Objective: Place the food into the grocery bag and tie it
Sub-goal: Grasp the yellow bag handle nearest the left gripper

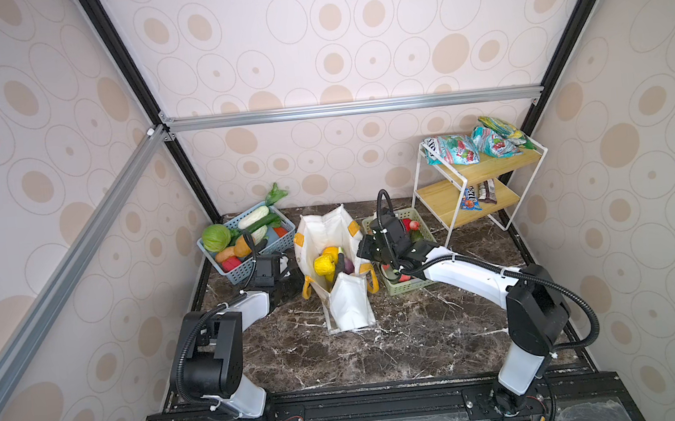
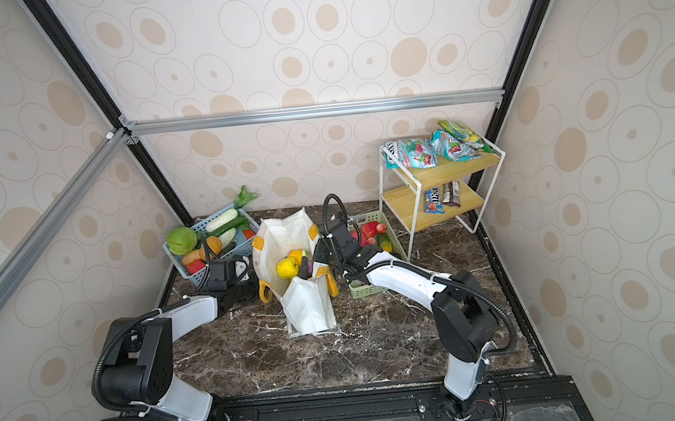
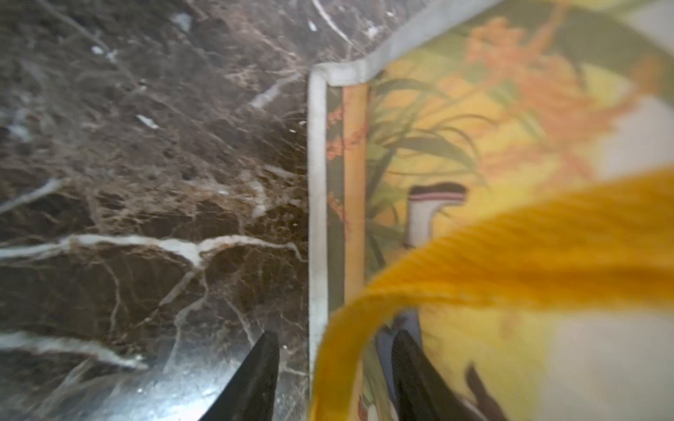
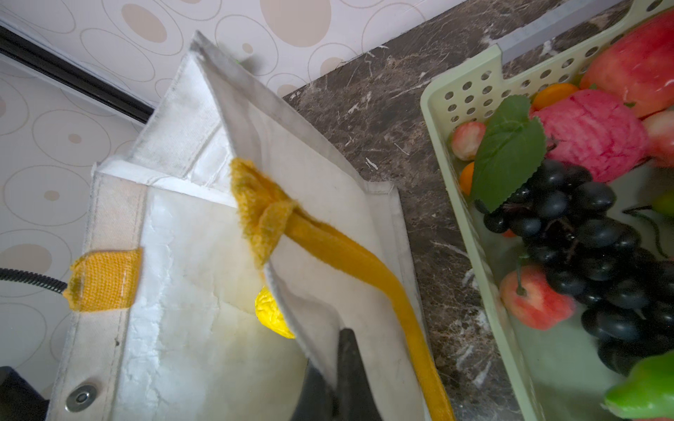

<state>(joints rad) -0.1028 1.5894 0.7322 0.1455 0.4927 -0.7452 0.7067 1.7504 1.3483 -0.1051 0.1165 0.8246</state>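
Note:
The cream grocery bag [image 1: 331, 228] [image 2: 283, 235] stands open mid-table. Food lies inside it: a yellow fruit [image 1: 323, 265] [image 2: 286, 268] [image 4: 271, 313] and a dark purple piece [image 1: 348, 265]. My left gripper [image 1: 297, 283] [image 3: 333, 339] is low at the bag's left, printed side [image 3: 474, 145]. It is open, and the bag's yellow handle strap [image 3: 547, 248] runs between its fingers. My right gripper [image 1: 362, 251] [image 4: 333, 364] is shut on the bag's right wall edge [image 4: 310, 328], beside the other yellow strap [image 4: 346, 255].
A blue basket [image 1: 224, 271] of vegetables stands at the back left. Right of the bag, under my right arm, is a green basket [image 1: 411, 286] [image 4: 448, 120] of fruit. A wooden two-tier shelf [image 1: 478, 174] with snack packets is at the back right.

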